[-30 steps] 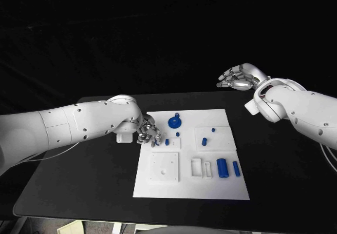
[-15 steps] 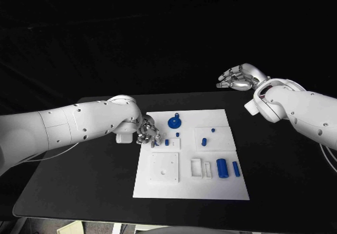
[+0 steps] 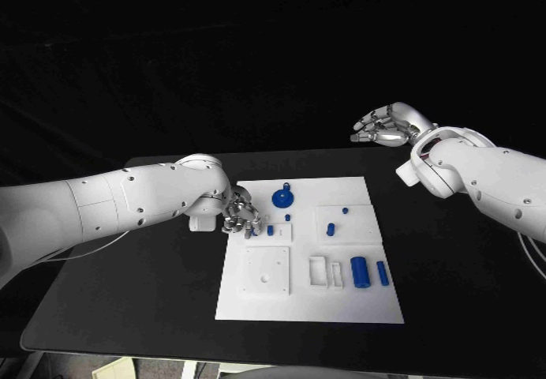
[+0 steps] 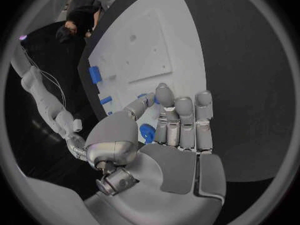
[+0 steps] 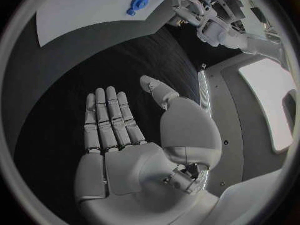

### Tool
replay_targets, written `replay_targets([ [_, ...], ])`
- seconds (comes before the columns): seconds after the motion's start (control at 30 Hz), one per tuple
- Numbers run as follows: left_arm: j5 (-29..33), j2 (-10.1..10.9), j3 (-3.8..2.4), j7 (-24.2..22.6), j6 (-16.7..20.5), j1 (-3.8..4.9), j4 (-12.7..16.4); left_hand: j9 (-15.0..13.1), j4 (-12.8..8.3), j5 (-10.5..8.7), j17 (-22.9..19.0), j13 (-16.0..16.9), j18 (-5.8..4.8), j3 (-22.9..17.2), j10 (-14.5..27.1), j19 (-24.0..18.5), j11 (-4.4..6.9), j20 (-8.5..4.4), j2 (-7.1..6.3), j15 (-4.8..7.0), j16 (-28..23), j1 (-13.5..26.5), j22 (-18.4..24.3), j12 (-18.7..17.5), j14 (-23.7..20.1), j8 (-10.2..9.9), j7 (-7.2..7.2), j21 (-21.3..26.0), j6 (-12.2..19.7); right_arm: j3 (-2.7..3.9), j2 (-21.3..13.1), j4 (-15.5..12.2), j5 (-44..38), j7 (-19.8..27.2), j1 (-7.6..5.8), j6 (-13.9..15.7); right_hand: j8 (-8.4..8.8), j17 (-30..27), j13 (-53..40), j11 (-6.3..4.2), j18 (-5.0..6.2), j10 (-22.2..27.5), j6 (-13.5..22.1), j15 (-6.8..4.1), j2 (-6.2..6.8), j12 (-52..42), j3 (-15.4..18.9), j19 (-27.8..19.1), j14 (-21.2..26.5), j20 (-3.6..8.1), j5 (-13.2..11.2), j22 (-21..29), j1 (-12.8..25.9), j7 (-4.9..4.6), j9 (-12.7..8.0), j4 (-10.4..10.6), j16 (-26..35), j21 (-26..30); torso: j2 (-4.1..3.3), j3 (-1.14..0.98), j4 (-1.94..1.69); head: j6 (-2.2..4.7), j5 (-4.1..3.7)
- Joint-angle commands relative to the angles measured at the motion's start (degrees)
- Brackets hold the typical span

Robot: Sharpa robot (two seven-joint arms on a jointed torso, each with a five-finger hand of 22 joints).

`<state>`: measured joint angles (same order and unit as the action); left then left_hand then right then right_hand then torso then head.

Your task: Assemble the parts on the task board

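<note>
Two states — left robot hand [image 3: 239,215] pinches a blue part [image 4: 147,133] over the task board [image 3: 342,308]; right robot hand [image 3: 388,126] released.

The head camera looks down from above onto the black table [image 3: 136,292], far enough to take in the whole flat white rectangular task board [image 3: 307,308] and both arms. The left wrist camera sits close behind the silver left hand [image 4: 169,130] and faces over its fingers toward the board [image 4: 156,40]. The right wrist camera sits close behind the silver right hand [image 5: 134,135], high over the table, facing the board's far end [image 5: 81,5]. All three views share the board.
</note>
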<state>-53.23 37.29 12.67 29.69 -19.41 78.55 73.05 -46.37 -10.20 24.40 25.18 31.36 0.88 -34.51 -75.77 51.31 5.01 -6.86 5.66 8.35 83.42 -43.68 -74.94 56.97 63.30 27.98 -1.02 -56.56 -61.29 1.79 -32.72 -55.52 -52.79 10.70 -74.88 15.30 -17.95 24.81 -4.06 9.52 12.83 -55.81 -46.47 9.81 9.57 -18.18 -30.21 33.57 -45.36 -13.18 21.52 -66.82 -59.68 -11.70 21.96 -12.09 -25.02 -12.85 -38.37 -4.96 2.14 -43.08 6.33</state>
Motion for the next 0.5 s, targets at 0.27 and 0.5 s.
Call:
replay_targets([
  [0.27,-2.1,-0.9,0.14,-1.0,-1.3,-0.18,-1.2,-0.2,-6.6,0.43,0.0,0.1,0.1,-7.1,0.1,0.3,0.34,-8.2,0.61,1.83,0.2,-0.5,-1.1,0.3,1.5,-0.3,0.1,-0.4,-0.2,0.03,0.1,0.0,-0.1,0.6,0.02,-0.7,-0.2,-0.1,0.1,-0.1,-0.75,-0.5,0.5,0.15,-0.15,0.4,0.4,0.3,-0.1,-0.11,0.4,-0.1,0.3,0.04,-0.1,0.1,-0.2,0.3,0.0,0.0,0.0,-0.08,-0.01],
  [0.5,-2.8,-1.4,0.21,-1.0,-1.6,-0.28,-1.6,-0.4,-6.6,0.11,0.0,0.0,0.12,-7.2,0.1,0.4,0.34,-8.2,0.53,1.82,0.2,-0.7,-1.1,0.3,1.5,-0.5,0.09,-0.5,-0.2,0.03,0.0,-0.1,-0.1,0.7,0.02,-0.8,-0.2,-0.1,0.1,-0.1,-0.75,-0.5,0.5,0.15,-0.15,0.4,0.4,0.4,-0.1,-0.11,0.4,-0.1,0.3,0.04,-0.1,0.1,-0.2,0.3,-0.04,-0.02,-0.01,-0.12,-0.06],
])
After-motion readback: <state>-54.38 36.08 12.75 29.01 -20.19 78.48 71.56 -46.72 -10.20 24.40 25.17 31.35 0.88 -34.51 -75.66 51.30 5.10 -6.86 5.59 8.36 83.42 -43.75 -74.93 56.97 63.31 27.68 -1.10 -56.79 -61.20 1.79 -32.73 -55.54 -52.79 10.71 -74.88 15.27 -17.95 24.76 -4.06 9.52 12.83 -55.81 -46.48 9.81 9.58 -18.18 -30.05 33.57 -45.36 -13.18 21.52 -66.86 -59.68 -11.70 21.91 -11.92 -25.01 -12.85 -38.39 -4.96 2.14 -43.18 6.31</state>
